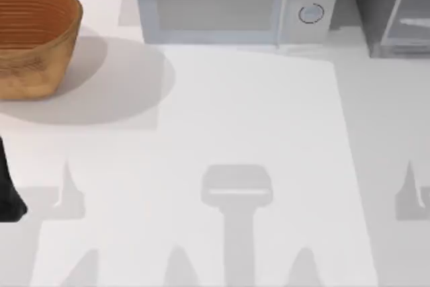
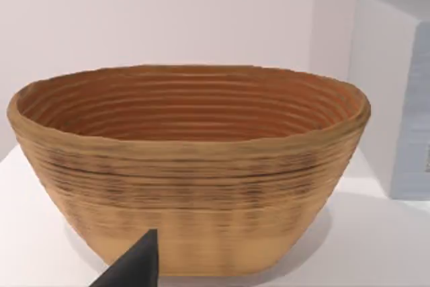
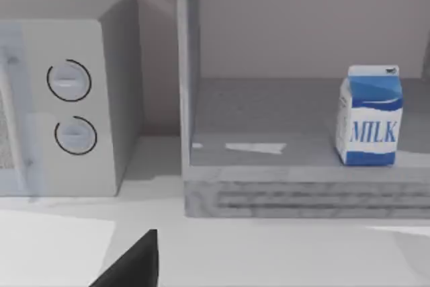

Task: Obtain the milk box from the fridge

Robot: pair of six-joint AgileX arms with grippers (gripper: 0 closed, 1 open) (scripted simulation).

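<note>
Jaws of both grippers cannot be judged open or closed; one dark finger of the left gripper (image 2: 131, 265) shows at the edge of its wrist view, and likewise one of the right gripper (image 3: 131, 263). Neither holds anything that can be seen. One milk box (image 3: 369, 115), blue and white with MILK printed on it, stands upright on the floor of the fridge (image 3: 269, 132), whose inside is open to the right wrist camera. From the right gripper, the carton lies ahead and off to one side, deeper inside the compartment, its long axis vertical. Seen from above, the fridge (image 1: 396, 11) sits at the table's far right corner, so the right arm is probably the nearer one. One microwave (image 1: 235, 1) with two round dials stands just beside the fridge. One woven basket (image 1: 33, 38) sits at the far left, in front of the left gripper
</note>
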